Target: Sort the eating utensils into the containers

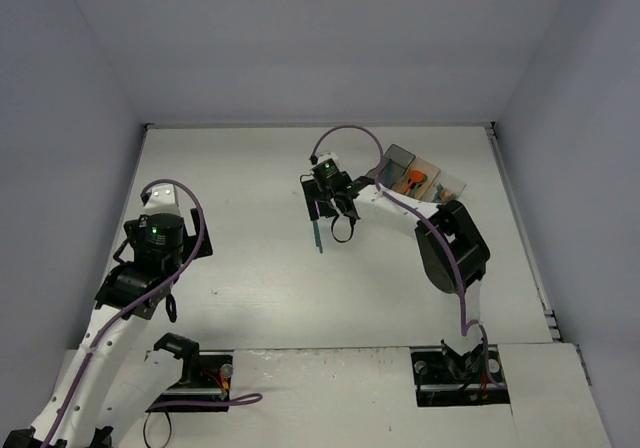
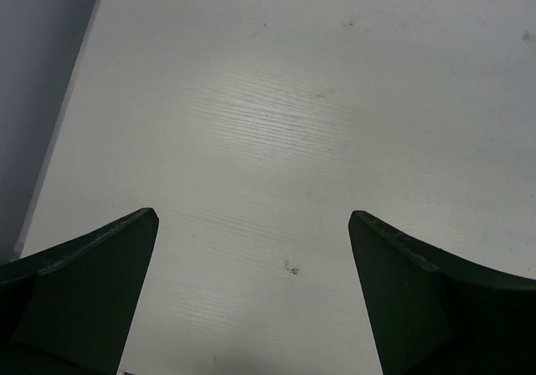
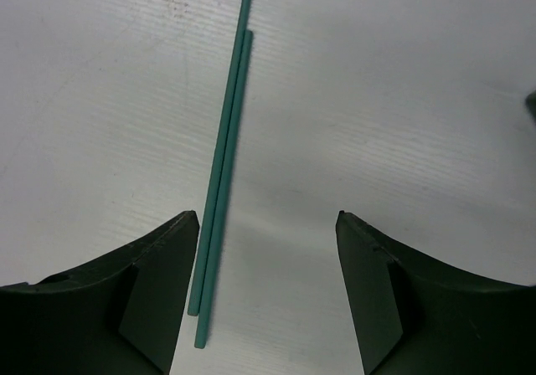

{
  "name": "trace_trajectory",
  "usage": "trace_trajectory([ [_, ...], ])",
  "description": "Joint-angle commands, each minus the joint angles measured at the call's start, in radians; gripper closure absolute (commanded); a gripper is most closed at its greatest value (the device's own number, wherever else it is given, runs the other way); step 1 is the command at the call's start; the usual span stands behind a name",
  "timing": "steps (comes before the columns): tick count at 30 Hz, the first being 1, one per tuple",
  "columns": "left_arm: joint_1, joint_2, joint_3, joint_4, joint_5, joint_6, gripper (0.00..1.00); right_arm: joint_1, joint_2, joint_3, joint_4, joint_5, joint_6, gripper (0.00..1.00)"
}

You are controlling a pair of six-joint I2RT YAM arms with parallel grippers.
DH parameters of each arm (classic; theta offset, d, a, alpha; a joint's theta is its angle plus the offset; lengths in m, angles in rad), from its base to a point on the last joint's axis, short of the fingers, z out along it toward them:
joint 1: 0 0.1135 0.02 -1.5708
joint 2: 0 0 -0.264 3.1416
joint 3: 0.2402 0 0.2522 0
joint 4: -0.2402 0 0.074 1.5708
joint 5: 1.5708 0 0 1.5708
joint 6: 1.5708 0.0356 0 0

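Right gripper wide around two slim, parallel teal utensils

Camera layout: one fixed overhead, two wrist-mounted.
Top external: high behind arm bases, angled down over table. Wrist views: close above table, looking down past left tool and right tool. Shared by top and right wrist: teal utensils.

The white table bears two teal sticks, seemingly flat and side by side, between the right jaws, close to the left-hand one. Bins stand off behind those jaws.
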Motion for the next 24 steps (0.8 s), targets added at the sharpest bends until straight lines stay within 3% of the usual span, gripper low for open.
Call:
trace_trajectory([
  [1, -0.003, 0.004, 0.012, 0.038, -0.002, -0.001, 0.03, 0.014, 0.023, 0.013, 0.059, 0.025, 0.019, 0.36],
  [24, -0.003, 0.004, 0.012, 0.039, 0.001, 0.000, 0.03, 0.016, 0.065, 0.015, 0.087, 0.109, 0.049, 0.42],
])
